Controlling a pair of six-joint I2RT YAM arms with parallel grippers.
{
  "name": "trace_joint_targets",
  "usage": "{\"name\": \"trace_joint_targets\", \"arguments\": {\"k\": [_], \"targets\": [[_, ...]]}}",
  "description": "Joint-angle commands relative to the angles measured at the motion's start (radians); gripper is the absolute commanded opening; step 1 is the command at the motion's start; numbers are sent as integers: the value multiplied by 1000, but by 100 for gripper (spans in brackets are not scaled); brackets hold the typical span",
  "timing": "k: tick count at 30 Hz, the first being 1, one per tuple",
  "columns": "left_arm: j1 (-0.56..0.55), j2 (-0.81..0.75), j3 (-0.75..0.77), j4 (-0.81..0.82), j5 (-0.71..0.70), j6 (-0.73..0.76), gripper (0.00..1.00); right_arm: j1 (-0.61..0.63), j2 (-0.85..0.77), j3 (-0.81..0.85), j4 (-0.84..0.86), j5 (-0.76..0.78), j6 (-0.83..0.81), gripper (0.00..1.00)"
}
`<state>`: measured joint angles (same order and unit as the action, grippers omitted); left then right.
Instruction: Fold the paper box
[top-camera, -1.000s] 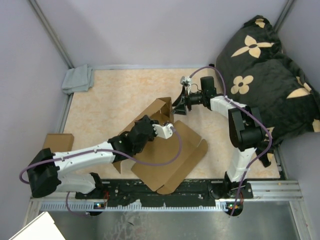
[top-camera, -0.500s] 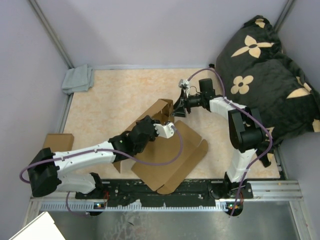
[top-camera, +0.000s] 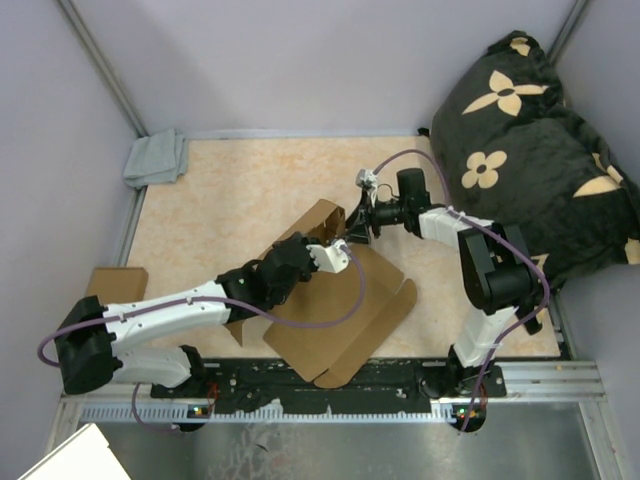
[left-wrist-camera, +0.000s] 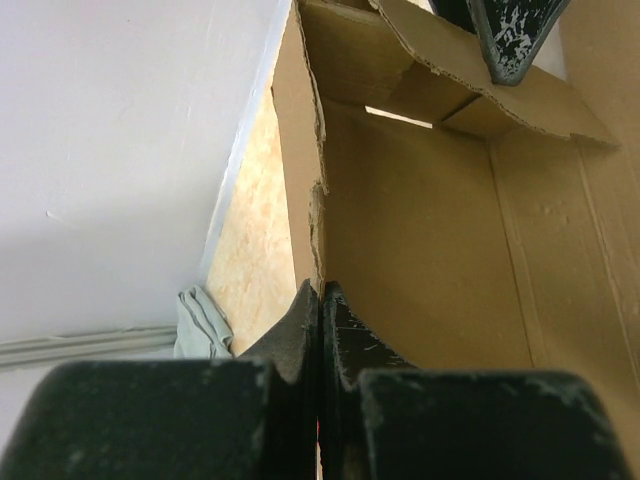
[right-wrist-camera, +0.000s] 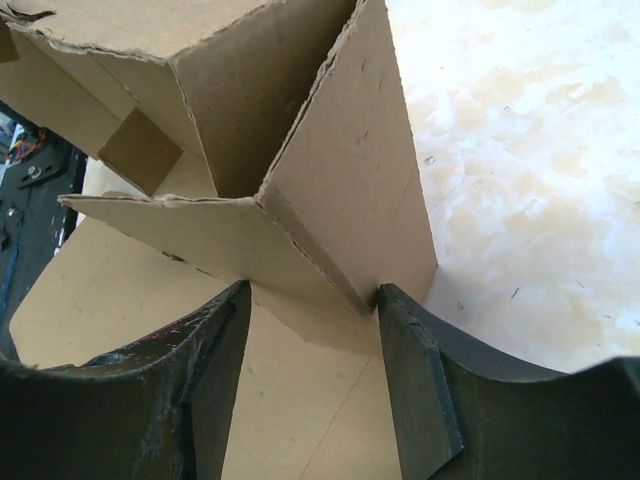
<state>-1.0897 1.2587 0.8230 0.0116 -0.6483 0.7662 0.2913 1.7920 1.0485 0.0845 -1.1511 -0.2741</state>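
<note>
– Box (top-camera: 345, 305): where is it?
– On the table (top-camera: 230, 190), in the middle toward the near edge, between the two arms. Its wide panel lies flat, and the far-left wall stands up.
– Left gripper (left-wrist-camera: 318, 296)?
– Clenched on an edge of that upright wall. The thin cardboard runs straight into the closed fingers.
– And the right gripper (right-wrist-camera: 312, 292)?
– It reaches in from the far right, at the wall's far corner. Its fingers (right-wrist-camera: 215, 360) stand apart, one on each side of two flaps that meet in a wedge. Both tips sit right at the cardboard, but I cannot tell whether they pinch it.
– Anything else around?
– A grey cloth (top-camera: 157, 158) in the far-left corner, a cardboard scrap (top-camera: 117, 282) off the left edge, and a black flowered cushion (top-camera: 530, 130) on the right. All are well apart from the box.
</note>
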Motion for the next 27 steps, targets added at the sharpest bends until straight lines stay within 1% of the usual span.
{"name": "trace_joint_targets", "arguments": {"k": [1, 6, 13, 14, 17, 20, 23, 27], "targets": [[-10, -2, 21, -63, 44, -53, 0, 35, -62, -28, 170, 16, 66, 54], [-13, 36, 33, -76, 48, -48, 0, 51, -71, -84, 353, 65, 171, 52], [-29, 62, 23, -95, 27, -54, 0, 51, -41, -91, 476, 147, 261, 51], [-34, 58, 22, -97, 26, -58, 0, 51, -42, -91, 487, 157, 265, 52], [-37, 39, 21, -108, 38, -74, 0, 51, -32, -89, 508, 146, 273, 59], [-38, 23, 15, -111, 55, -84, 0, 52, -11, -75, 524, 126, 294, 61], [-40, 25, 20, -116, 63, -98, 0, 56, 3, -71, 545, 123, 311, 57], [-45, 37, 30, -115, 65, -112, 0, 80, -1, -80, 538, 165, 305, 48]]}}
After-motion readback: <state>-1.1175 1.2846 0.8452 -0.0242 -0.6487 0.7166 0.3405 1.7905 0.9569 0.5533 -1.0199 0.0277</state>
